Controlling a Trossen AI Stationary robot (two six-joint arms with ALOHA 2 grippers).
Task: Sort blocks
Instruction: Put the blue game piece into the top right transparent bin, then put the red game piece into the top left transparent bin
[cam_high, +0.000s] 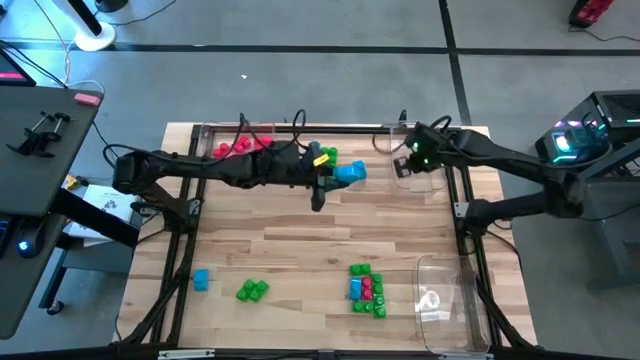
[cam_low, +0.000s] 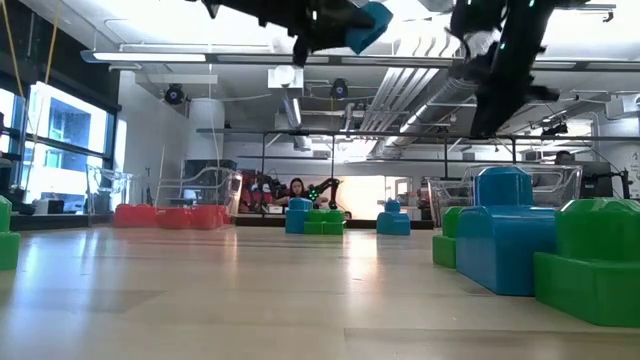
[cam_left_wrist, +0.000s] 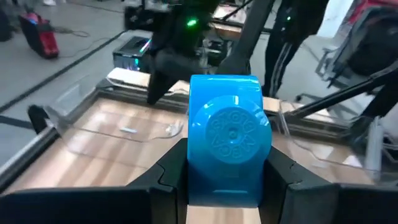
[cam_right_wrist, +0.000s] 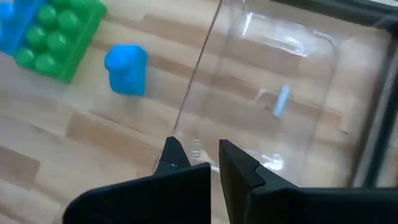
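Top centre of the high view, the left gripper (cam_left_wrist: 227, 180) jaws clench a blue block (cam_left_wrist: 227, 146), light, rigid and smooth-sided, best pinched across flat faces; the right gripper (cam_right_wrist: 198, 155) hangs shut and empty.

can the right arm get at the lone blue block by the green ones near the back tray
Probably yes. The right gripper hangs shut over the clear tray's near edge, and the blue block stands apart from the green block with bare wood between. The left gripper, holding another blue block, hovers close.

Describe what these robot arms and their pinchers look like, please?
Both are dark, nearly black jointed arms built from slim tubes and chunky joints. The right arm shows a small green light near its wrist. Each ends in the left gripper or right gripper: two flat, angular black fingers.
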